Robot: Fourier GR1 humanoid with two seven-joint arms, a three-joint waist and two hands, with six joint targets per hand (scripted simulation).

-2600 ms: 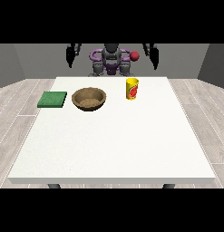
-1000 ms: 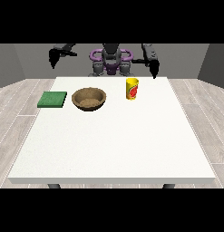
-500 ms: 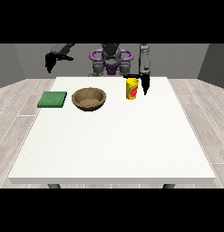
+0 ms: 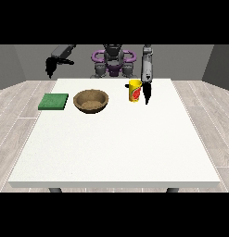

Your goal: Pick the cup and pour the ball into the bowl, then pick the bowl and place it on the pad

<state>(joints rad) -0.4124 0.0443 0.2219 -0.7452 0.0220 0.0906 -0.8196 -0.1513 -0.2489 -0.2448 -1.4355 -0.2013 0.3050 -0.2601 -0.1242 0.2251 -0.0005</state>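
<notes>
- Front view: the yellow cup (image 4: pixel 134 90) stands upright on the white tabletop (image 4: pixel 116 148), toward the robot's edge; I take the cup as the landmark for every place below.
- Just beside the cup, on the side toward the view's right, the hand at the view's right (image 4: pixel 146 92) hangs with dark fingers pointing down. Whether it touches the cup, and whether those fingers are spread or curled, I cannot tell.
- The bowl (image 4: pixel 91 100) sits near the cup toward the view's left, and the green pad (image 4: pixel 54 101) lies farther out on that same side, beyond the bowl.
- The hand at the view's left (image 4: pixel 50 66) hangs in the air well apart from the cup, past the pad; its fingers are too small to read, and it grasps nothing that I can see.
- Risks, as I judge them: closing in from one side could nudge the tall, narrow cup over before it is held, spilling the ball outside the bowl. The ball itself is not visible, presumably down inside the cup.
- A tilt begun short of the bowl's rim would send the ball rolling off across the smooth tabletop.
- Shapes and surfaces: the cup is a smooth cylinder with a red mark on its wall; the bowl is round, shallow, brown and wood-like with a wide mouth; the pad is a thin, flat, matte square.
</notes>
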